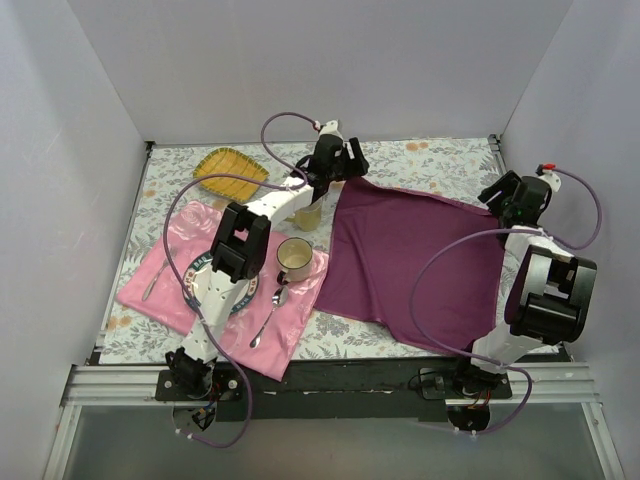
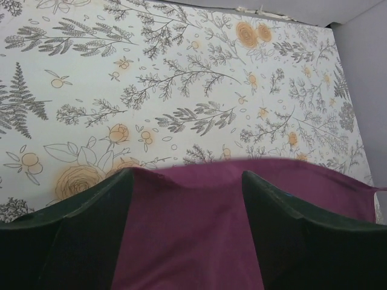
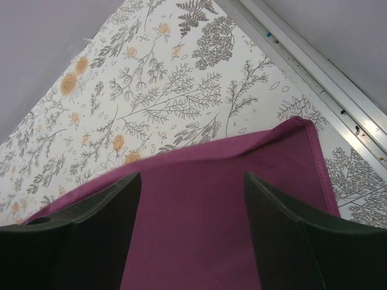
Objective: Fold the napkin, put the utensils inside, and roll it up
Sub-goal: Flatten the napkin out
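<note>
1. Nearby, a lighter pink cloth placemat lies left on the floral-printed surface.
2. Just beside it, the large dark purple napkin lies spread open.
3. Over its far corners, the left tool and right tool hang released, jaws apart.

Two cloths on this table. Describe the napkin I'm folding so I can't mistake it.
On the floral-print table, look at the right half. The napkin is the large cloth lying there, plain dark purple. The pink placemat on the left is lighter and carries a mug and a spoon.
</note>
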